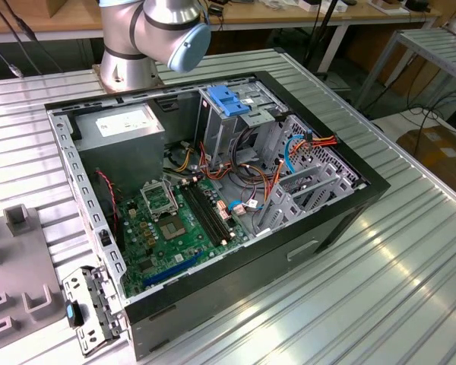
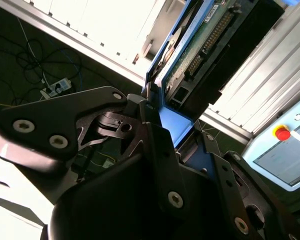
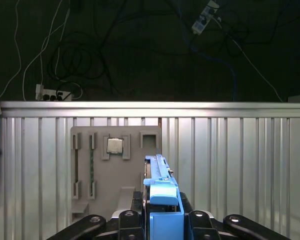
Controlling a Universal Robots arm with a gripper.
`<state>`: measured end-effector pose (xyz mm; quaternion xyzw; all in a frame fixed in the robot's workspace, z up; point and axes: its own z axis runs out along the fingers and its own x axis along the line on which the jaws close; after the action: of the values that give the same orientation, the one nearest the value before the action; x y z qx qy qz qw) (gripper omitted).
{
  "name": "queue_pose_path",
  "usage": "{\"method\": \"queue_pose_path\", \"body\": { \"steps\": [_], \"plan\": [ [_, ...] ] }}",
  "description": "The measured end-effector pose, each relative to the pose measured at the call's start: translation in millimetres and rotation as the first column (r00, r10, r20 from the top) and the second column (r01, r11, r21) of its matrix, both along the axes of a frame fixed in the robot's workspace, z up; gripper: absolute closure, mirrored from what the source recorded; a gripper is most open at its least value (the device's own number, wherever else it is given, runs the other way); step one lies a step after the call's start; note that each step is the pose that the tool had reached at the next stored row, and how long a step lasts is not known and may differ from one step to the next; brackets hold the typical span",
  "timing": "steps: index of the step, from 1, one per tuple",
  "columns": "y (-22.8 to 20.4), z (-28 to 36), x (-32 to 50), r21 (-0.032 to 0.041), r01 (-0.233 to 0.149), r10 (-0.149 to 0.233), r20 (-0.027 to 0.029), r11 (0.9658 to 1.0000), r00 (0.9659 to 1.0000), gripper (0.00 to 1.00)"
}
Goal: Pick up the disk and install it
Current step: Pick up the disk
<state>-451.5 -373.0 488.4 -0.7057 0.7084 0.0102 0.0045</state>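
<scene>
An open computer case (image 1: 235,293) lies on a ribbed metal bench (image 1: 387,281). Its motherboard (image 1: 175,220), grey power-supply box (image 1: 125,129) and drive cage topped by a blue latch plate (image 1: 228,99) are exposed. In the exterior view, the arm's base (image 1: 152,34) stands beyond the case. In the first wrist view, the gripper (image 3: 162,217) is closed on the disk (image 3: 159,175), clamping its blue side rails. The disk is held edge-on, clear of the bench, in front of a grey fixture tray (image 3: 132,182) carrying a processor chip (image 3: 115,145).

One disk (image 3: 159,172), one open computer case (image 1: 348,214), one grey fixture tray (image 3: 132,172).
</scene>
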Motion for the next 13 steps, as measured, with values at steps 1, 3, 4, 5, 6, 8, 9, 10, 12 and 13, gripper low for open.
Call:
{"method": "queue_pose_path", "body": {
  "steps": [1, 3, 4, 5, 6, 8, 9, 10, 12, 13],
  "plan": [
    [0.0, 0.0, 0.5, 0.0000, 0.000, 0.000, 0.0000, 1.0000, 1.0000, 0.63],
    [0.0, 0.0, 2.7, 0.0000, 0.000, 0.000, 0.0001, 1.0000, 1.0000, 0.63],
    [0.0, 0.0, 3.8, 0.0000, 0.000, 0.000, 0.0000, 1.0000, 1.0000, 0.63],
    [0.0, 0.0, 4.6, 0.0000, 0.000, 0.000, 0.0000, 1.0000, 1.0000, 0.63],
    [0.0, 0.0, 5.5, 0.0000, 0.000, 0.000, 0.0000, 1.0000, 1.0000, 0.63],
    [0.0, 0.0, 7.2, 0.0000, 0.000, 0.000, 0.0000, 1.0000, 1.0000, 0.63],
    [0.0, 0.0, 7.9, 0.0000, 0.000, 0.000, 0.0000, 1.0000, 1.0000, 0.63],
    [0.0, 0.0, 8.7, 0.0000, 0.000, 0.000, 0.0000, 1.0000, 1.0000, 0.63],
    [0.0, 0.0, 10.4, 0.0000, 0.000, 0.000, -0.0001, 1.0000, 1.0000, 0.63],
    [0.0, 0.0, 11.2, 0.0000, 0.000, 0.000, 0.0000, 1.0000, 1.0000, 0.63]
  ]
}}
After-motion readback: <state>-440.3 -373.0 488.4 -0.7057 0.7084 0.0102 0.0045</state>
